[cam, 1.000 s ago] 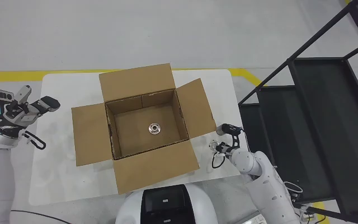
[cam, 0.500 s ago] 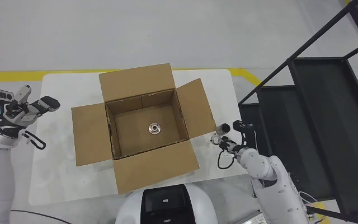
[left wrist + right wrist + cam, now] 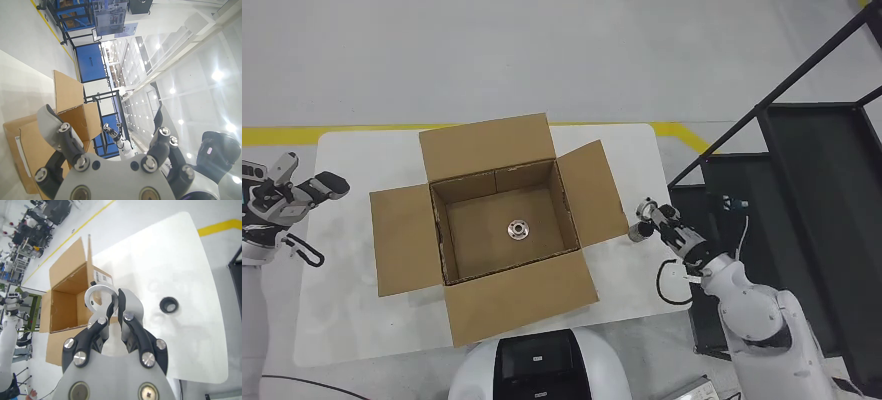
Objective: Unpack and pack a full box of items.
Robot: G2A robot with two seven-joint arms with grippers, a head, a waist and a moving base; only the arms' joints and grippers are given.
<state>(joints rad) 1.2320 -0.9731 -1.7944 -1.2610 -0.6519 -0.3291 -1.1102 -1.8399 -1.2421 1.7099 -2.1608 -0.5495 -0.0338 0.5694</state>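
White table (image 3: 352,300) on grey floor, yellow floor line (image 3: 272,132) along its twelve o'clock edge. At nine o'clock of the cardboard box (image 3: 482,150): left gripper (image 3: 102,113), fingers apart. Box open, flaps out, small metal fitting (image 3: 517,230) on its floor. At three o'clock: right gripper (image 3: 116,294) clamped on a silver ring (image 3: 88,298); black cup (image 3: 168,305) on the table nearby; dark steps (image 3: 802,150) beyond.

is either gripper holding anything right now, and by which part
The right gripper is shut on a silver metal ring, pinching one side of its rim. The left gripper is open and holds nothing.
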